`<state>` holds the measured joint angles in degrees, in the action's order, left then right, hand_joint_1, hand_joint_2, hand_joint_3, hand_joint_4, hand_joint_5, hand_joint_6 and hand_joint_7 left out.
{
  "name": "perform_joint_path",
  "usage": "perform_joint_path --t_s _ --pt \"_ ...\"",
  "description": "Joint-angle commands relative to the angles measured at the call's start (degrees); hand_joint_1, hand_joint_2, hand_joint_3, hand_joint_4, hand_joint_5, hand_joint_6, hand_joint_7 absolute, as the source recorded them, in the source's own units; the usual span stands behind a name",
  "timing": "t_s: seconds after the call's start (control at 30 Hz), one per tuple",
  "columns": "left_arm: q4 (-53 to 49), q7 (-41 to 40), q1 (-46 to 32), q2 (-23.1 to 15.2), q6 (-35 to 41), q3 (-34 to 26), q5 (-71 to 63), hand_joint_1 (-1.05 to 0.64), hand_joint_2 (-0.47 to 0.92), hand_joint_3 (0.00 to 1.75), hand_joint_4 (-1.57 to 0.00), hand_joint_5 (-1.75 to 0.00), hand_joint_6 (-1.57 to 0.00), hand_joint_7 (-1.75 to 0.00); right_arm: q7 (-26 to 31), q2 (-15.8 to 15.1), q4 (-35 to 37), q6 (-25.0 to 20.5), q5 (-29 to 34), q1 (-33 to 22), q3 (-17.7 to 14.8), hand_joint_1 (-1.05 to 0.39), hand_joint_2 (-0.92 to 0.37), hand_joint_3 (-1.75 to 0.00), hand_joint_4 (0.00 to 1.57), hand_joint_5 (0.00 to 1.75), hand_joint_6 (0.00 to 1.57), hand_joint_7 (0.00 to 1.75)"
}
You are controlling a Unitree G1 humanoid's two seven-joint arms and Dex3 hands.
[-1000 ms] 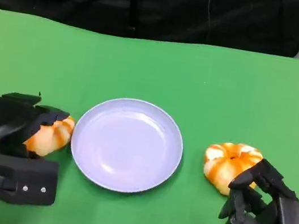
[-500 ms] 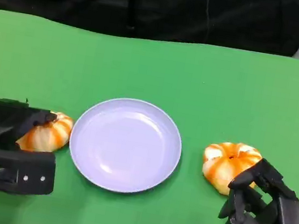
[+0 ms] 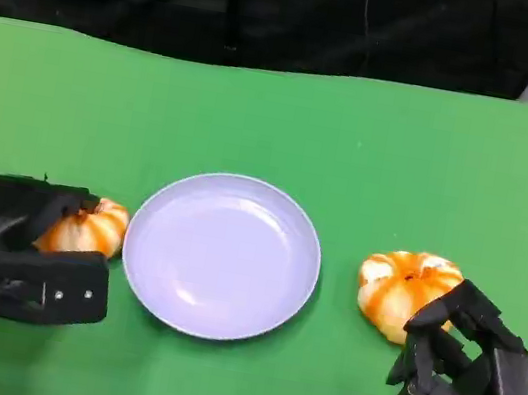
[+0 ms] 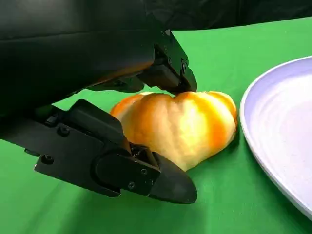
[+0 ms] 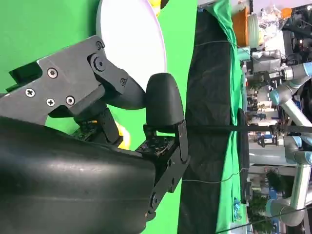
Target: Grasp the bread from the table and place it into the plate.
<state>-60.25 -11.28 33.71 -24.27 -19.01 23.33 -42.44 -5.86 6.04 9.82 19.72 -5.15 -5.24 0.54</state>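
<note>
Bare green table (image 3: 376, 135) beyond the plate (image 3: 222, 254) (bread rolls flanking it).

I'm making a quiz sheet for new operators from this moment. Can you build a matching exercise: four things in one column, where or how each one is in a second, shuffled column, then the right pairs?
Things:
1. plate
2. left bread
3. right bread
4. right hand

Places or states:
A. between the left hand's fingers, on the cloth
B. middle of the table, nothing in it
C. fingers curled, just nearer the robot than a bread
D. lying free, on the plate's right in the head view

Pairs: 1-B, 2-A, 3-D, 4-C
</note>
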Motion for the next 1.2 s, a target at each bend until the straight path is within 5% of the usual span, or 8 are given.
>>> perform_joint_path --t_s 0.03,0.77,0.9,1.03,1.1,1.13,1.17,1.2 --pt "-1.39 -0.76 1.03 -0.37 -0.09 0.37 1.03 -0.85 0.92 0.14 -0.34 -0.01 -0.48 0.00 0.10 -0.74 -0.02 -0.02 -0.54 0.01 -0.81 -0.15 -0.64 -1.08 0.82 1.75 0.63 1.59" --pt "-5.76 -1.60 0.08 1.38 -2.69 3.61 2.32 -0.64 0.92 0.16 -0.54 -0.05 -0.60 -0.02 0.59 -0.58 -1.58 -0.50 -0.22 -0.66 -0.32 -0.15 -0.65 -1.06 0.82 1.75 0.63 1.58" --pt "-5.65 -1.61 -0.25 2.07 -1.44 3.68 2.95 -0.40 0.92 0.15 -0.70 -0.07 -0.68 -0.03 0.73 -0.45 -1.91 -0.85 -0.30 -0.82 -0.30 -0.15 -0.65 -1.07 0.82 1.75 0.63 1.58" --pt "-5.45 -3.38 -1.58 2.76 -3.01 1.34 6.49 -0.07 0.92 0.24 -1.06 -0.14 -0.98 -0.09 0.63 -0.50 -1.70 -0.62 -0.33 -0.68 -0.33 -0.15 -0.65 -1.07 0.82 1.75 0.64 1.58" --pt "-5.47 -3.53 -1.90 2.97 -3.69 0.31 8.08 -0.02 0.92 0.36 -0.90 -0.93 -1.15 -0.21 0.72 -0.41 -1.75 -0.59 -0.35 -0.76 -0.35 -0.15 -0.64 -1.07 0.82 1.75 0.64 1.59" --pt "-5.58 -3.86 -1.96 3.08 -3.76 0.00 8.52 -0.02 0.92 0.38 -0.82 -1.17 -1.17 -0.26 0.73 -0.34 -1.79 -0.62 -0.45 -0.79 -0.36 -0.15 -0.64 -1.07 0.82 1.75 0.64 1.59" --pt "-5.70 -4.63 -2.00 3.15 -3.92 -0.21 8.78 -0.01 0.92 0.36 -0.72 -1.49 -0.97 -0.75 0.61 -0.32 -1.77 -0.53 -0.60 -0.79 -0.37 -0.15 -0.64 -1.07 0.82 1.75 0.64 1.59" --pt "-5.75 -5.29 -2.01 3.12 -4.37 -0.51 9.14 0.00 0.92 0.34 -0.68 -1.62 -0.77 -1.18 0.44 -0.39 -1.65 -0.45 -0.72 -0.74 -0.41 -0.15 -0.64 -1.07 0.83 1.75 0.64 1.59"
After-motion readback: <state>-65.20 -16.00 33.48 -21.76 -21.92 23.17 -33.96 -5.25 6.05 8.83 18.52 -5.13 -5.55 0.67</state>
